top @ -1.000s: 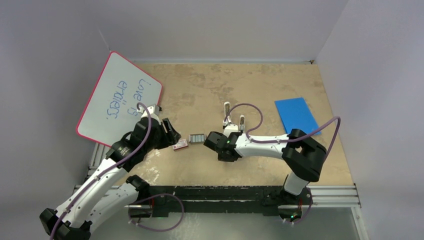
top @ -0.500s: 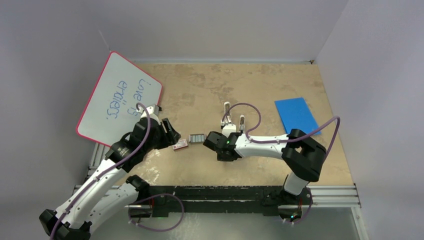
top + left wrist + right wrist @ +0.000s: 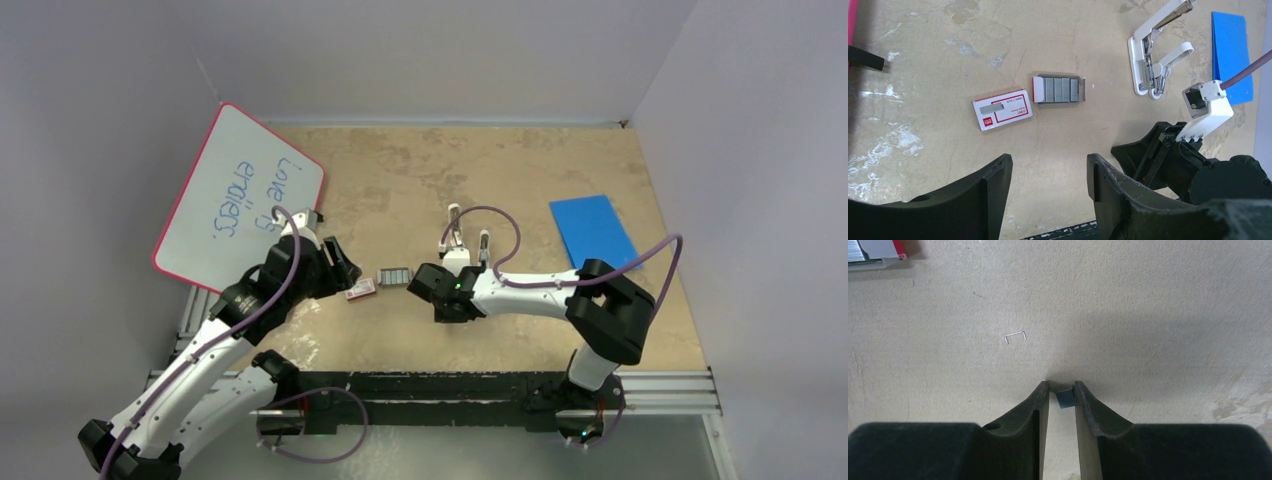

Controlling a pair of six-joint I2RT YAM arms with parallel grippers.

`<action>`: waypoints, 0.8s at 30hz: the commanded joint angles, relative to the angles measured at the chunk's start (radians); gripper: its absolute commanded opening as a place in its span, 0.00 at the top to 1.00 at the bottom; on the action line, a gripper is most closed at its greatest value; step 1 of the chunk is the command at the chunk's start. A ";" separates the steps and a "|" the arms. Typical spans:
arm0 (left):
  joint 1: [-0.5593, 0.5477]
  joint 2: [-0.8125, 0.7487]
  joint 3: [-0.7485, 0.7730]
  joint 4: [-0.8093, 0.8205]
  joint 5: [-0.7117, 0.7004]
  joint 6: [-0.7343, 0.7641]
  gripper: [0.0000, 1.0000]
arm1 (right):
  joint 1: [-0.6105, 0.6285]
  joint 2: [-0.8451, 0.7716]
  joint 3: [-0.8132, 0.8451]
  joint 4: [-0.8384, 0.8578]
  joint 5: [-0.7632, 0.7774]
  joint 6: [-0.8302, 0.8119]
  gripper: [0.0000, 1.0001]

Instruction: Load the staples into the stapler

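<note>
Staples [image 3: 1058, 90]: grey ribbed block (four rows) | right end effector [image 3: 1061, 386] pinches grey strip [image 3: 1064, 398] | left end effector [image 3: 1048, 159] wide

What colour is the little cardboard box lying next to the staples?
Red and white, the little box; clearest in the left wrist view.

Lab test cell: plain partition walls [image 3: 450, 50], aluminium rail [image 3: 660, 385].

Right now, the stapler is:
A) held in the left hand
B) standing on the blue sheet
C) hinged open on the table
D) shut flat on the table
C: the stapler lies on the table with its white arms splayed apart and the metal channel exposed.
</note>
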 commanded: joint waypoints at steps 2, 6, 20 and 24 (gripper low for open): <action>0.005 -0.007 0.008 0.029 0.003 0.013 0.44 | 0.004 -0.016 -0.016 -0.003 -0.001 -0.069 0.71; 0.005 -0.005 0.008 0.028 0.003 0.014 0.44 | 0.004 -0.041 -0.033 0.015 -0.023 -0.114 0.71; 0.004 -0.005 0.008 0.027 0.003 0.013 0.44 | 0.004 -0.007 -0.018 0.032 -0.002 -0.160 0.74; 0.005 -0.006 0.008 0.026 0.003 0.012 0.44 | 0.003 0.002 -0.014 0.037 0.003 -0.165 0.72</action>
